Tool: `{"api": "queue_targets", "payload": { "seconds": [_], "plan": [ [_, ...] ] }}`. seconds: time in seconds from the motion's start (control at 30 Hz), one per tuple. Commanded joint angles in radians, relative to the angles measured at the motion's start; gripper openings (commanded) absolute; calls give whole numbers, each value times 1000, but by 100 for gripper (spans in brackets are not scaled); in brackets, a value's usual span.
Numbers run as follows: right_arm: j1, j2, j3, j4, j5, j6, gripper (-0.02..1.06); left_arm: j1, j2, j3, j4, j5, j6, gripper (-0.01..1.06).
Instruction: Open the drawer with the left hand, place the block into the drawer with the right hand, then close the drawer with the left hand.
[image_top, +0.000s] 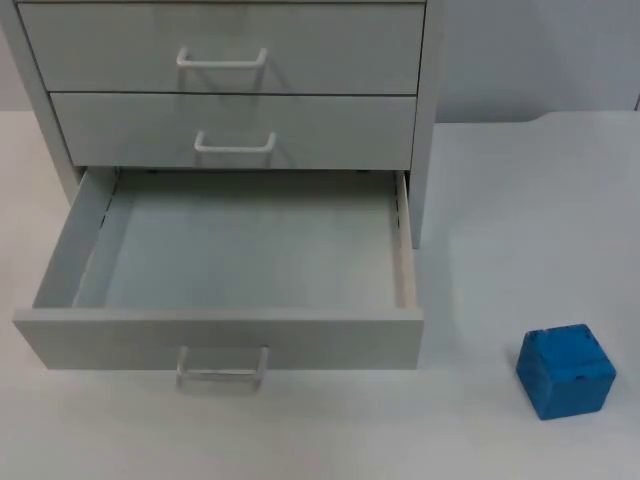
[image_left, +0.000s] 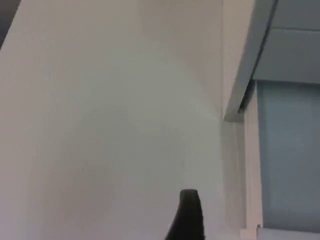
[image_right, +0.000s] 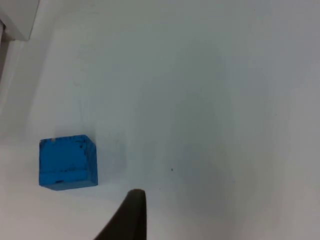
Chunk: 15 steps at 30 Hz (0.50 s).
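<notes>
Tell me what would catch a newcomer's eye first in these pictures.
First, the bottom drawer of the grey cabinet, pulled wide open toward the camera with nothing visible inside it. Next, the bright blue block standing alone on the white table, right of the drawer and in front of the cabinet. The two upper drawers are shut, each with a white handle.

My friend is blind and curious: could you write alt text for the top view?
A grey drawer cabinet stands on a white table with its bottom drawer pulled fully open and empty. A blue block sits on the table to the drawer's right, apart from it.
</notes>
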<state>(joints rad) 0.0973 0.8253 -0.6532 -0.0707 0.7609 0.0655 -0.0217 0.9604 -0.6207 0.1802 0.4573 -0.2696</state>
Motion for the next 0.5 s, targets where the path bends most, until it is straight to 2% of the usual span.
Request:
{"api": "queue_targets", "payload": {
  "seconds": [0.0,0.07,0.1,0.23,0.4,0.47],
  "plan": [
    [-5,-4,5,12,-2,-5,104,79,-20,-4,-188,36,156,68],
    [-5,-4,5,12,-2,-5,104,113,-33,-4,-320,63,283,68],
    [-5,-4,5,12,-2,-5,104,113,-33,-4,-320,63,283,68],
    [-5,-4,5,12,-2,-5,104,115,-70,-4,-506,121,486,68],
    [-5,-4,5,12,2,-5,104,115,-117,-4,-471,186,496,68],
    [-5,-4,5,12,4,-5,104,115,-154,-2,-409,233,490,68]
  ]
}}
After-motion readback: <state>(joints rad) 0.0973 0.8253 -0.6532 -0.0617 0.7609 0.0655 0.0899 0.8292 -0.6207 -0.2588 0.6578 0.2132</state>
